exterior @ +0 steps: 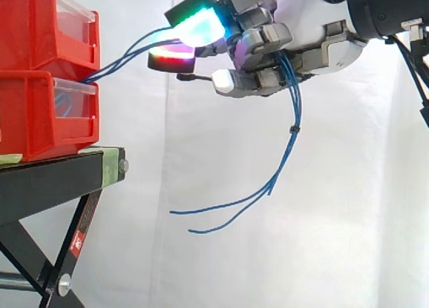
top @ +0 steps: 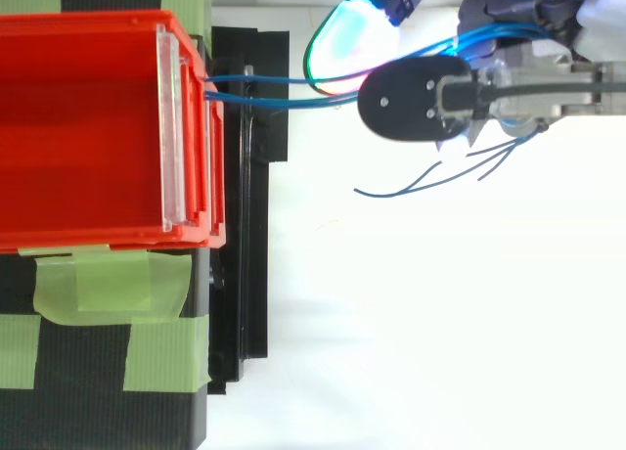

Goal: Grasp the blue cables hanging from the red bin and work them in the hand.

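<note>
No readable text; small red sticker (exterior: 77, 242) on stand leg (exterior: 88, 211); print illegible

Side view level and close, top view straight down, both sharing red bins (exterior: 33, 40) and hand (exterior: 308, 30).

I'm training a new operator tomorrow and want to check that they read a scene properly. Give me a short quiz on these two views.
1. How many red bins are stacked on the black stand, going by the side view?
2. True or false: the hand has its fingers curled round the blue cables.
3. Where are the cables' loose ends? A: lying on the stand. B: hanging free below the hand. C: tucked inside a bin.

Key: 1: two. 2: true. 3: B.
</note>
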